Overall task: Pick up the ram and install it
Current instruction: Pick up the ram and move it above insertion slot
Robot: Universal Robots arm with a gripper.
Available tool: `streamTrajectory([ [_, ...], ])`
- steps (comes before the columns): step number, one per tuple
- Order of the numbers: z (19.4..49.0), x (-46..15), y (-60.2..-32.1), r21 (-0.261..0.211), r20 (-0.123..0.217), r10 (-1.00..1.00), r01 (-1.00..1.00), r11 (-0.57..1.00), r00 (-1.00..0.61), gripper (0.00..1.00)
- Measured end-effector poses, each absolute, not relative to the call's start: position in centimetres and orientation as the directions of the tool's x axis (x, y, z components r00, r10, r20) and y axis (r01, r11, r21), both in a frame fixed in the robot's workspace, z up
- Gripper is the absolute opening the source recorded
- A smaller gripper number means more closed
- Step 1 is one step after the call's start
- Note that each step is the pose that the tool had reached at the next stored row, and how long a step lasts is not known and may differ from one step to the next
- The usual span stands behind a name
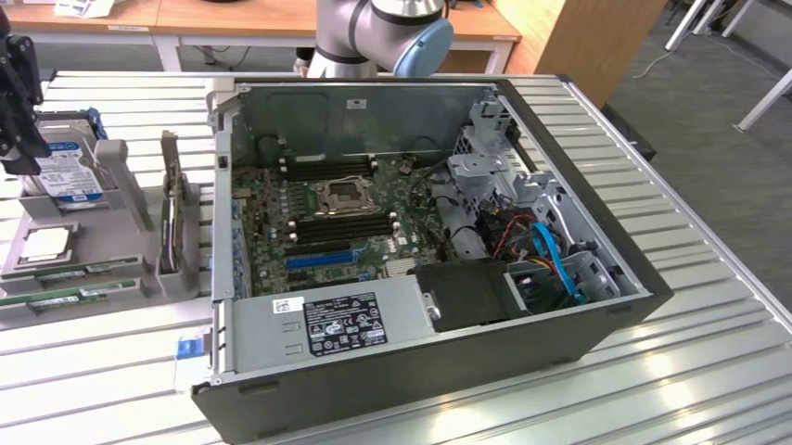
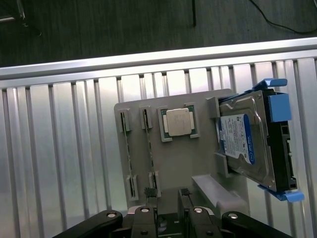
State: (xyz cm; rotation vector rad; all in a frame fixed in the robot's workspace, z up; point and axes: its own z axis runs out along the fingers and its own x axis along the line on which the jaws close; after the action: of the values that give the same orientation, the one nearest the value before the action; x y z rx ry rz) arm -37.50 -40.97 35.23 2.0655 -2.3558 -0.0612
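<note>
A robot arm (image 1: 371,28) reaches over a slatted metal table (image 1: 693,371) with its gripper (image 2: 167,201) hanging above a grey parts holder (image 2: 203,163) at the exterior view's left. The two dark fingers (image 2: 185,203) stand only a small gap apart. Nothing is between them and they have hold of nothing.

The ram (image 1: 72,270), a thin green stick, lies in a slot at the near end of the holder, apart from the gripper. A second green stick (image 1: 56,299) lies just beside it on the nearer side. In the wrist view both sticks sit edge-on in their parallel slots, and the fingers are poised over that end of the holder.

A square processor chip (image 2: 178,121) rests in its own recess in the holder. A hard drive (image 2: 240,141) in blue rails stands propped on edge at the far end. A dark expansion card (image 1: 173,204) stands upright along the holder's side, between it and the computer.

To the exterior view's right, an open computer case (image 1: 594,306) lies on its side on the table, exposing the green motherboard (image 1: 278,250). The board's long black memory slots (image 1: 340,227) run either side of the processor socket (image 1: 340,195). The silver power supply (image 1: 334,320) sits against the case's near wall.
</note>
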Motion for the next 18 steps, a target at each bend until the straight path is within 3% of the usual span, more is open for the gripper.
streamTrajectory([
  [18,34.24,-37.50,-40.97,0.035,-0.020,-0.991,-0.991,0.130,-0.131,0.31],
])
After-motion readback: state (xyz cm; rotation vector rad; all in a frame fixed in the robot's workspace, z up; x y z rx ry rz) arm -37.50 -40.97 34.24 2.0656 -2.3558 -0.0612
